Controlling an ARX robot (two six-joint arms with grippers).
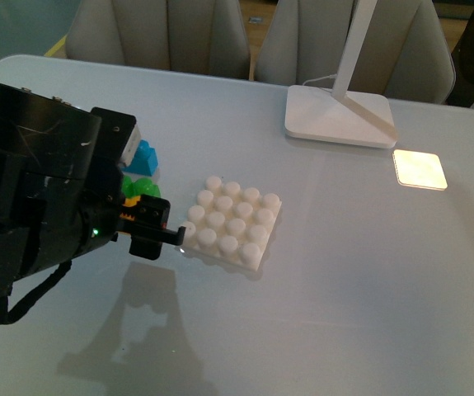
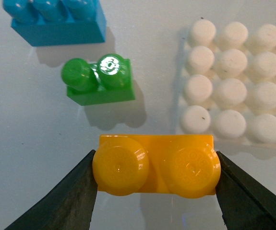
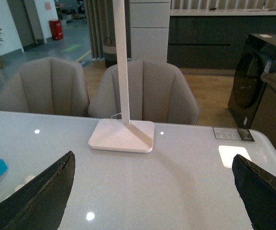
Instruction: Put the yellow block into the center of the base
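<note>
1. Left end effector clamps yellow block by its ends; base lies just ahead, to one side.
2. Risk: an off-centre descent tilts the block on the studs and the base skids.
3. Right end effector wide, empty.

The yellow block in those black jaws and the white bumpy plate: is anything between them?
Nothing. The left wrist view shows only bare table between the yellow block and the base; the green brick sits off to one side.

Left pincer tight on yellow block, right pincer agape
</note>
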